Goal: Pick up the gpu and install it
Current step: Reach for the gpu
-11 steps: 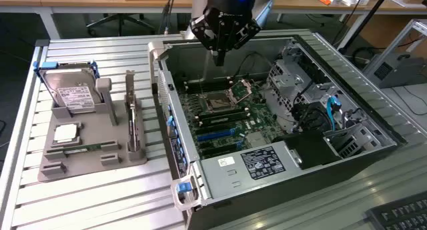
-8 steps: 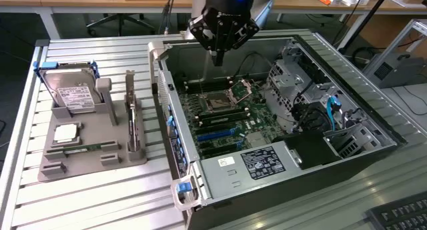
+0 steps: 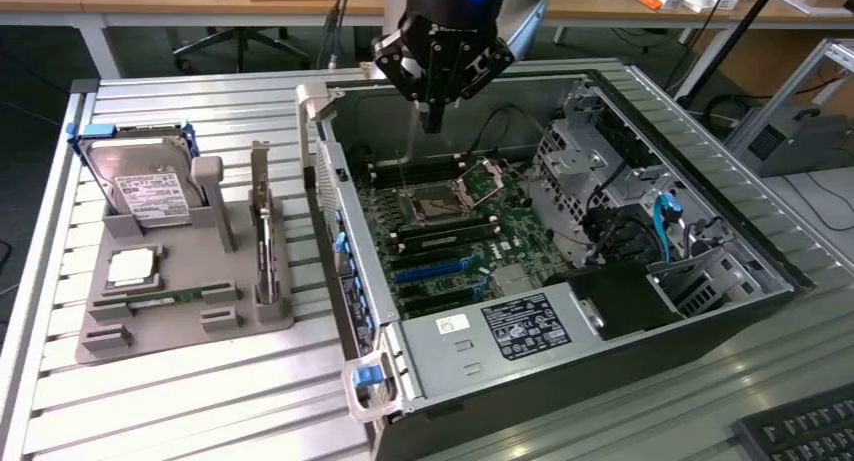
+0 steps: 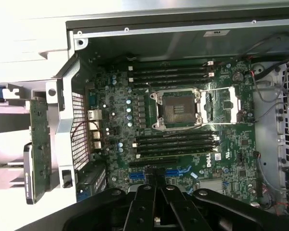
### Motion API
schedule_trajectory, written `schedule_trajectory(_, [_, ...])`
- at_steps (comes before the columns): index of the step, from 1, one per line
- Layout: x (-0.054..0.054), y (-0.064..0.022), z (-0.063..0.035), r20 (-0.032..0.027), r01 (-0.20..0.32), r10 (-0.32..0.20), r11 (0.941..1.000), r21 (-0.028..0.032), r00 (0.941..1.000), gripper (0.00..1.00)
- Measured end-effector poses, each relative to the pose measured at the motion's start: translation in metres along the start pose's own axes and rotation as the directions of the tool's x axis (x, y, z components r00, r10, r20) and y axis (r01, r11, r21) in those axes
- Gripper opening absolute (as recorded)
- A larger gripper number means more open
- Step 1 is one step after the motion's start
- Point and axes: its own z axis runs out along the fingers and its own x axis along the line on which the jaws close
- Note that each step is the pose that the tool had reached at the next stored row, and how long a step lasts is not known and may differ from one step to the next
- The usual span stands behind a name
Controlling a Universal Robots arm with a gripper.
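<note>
The gpu (image 3: 267,243) stands on its long edge in a slot of the grey holder (image 3: 187,331), at the exterior view's left of the open computer case (image 3: 641,321). From the wrist camera the gpu (image 4: 38,144) appears as a thin board beside the case wall. My gripper (image 3: 431,124) hangs over the far end of the case, above the motherboard (image 3: 441,231), well apart from the gpu. Its black fingers (image 4: 149,192) are pressed together and hold nothing. Under them lie the memory slots (image 4: 179,171).
The holder also carries a silver hard drive (image 3: 147,196), a square processor (image 3: 131,268) and a narrow memory stick (image 3: 167,299). The motherboard's processor socket (image 4: 176,108) stands open. Drive cages and cables (image 3: 627,211) fill the case's right. A keyboard (image 3: 801,431) lies at the near right.
</note>
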Motion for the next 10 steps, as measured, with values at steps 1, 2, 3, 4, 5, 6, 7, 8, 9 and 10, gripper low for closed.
schedule_trajectory(1, [0.0003, 0.0000, 0.0000, 0.0000, 0.000, 0.000, 1.0000, 0.0000, 1.0000, 0.11])
schedule_trajectory(2, [0.0005, -0.0001, 0.0000, -0.0001, 0.000, 0.000, 1.0000, 0.0000, 1.0000, 0.11])
schedule_trajectory(3, [0.0006, -0.0001, 0.0000, 0.0000, 0.000, 0.000, 1.0000, 0.0000, 1.0000, 0.11])
schedule_trajectory(4, [0.0008, -0.0001, 0.0000, 0.0000, 0.000, 0.000, 1.0000, 0.0000, 1.0000, 0.11])
schedule_trajectory(5, [0.0011, -0.0001, -0.0001, 0.0000, 0.000, 0.000, 1.0000, 0.0000, 1.0000, 0.11])
schedule_trajectory(6, [0.0013, -0.0001, 0.0000, 0.0000, 0.000, 0.000, 1.0000, 0.0000, 1.0000, 0.11])
schedule_trajectory(7, [0.0018, -0.0002, 0.0000, 0.0000, 0.000, 0.000, 1.0000, 0.0000, 1.0000, 0.11])
schedule_trajectory(8, [0.0022, -0.0002, -0.0001, 0.0000, 0.000, 0.000, 1.0000, 0.0000, 1.0000, 0.11])
schedule_trajectory(9, [0.0024, -0.0002, -0.0001, 0.0000, 0.000, 0.000, 1.0000, 0.0000, 1.0000, 0.11])
schedule_trajectory(10, [0.0025, -0.0003, -0.0001, 0.0000, 0.000, 0.000, 1.0000, 0.0000, 1.0000, 0.11])
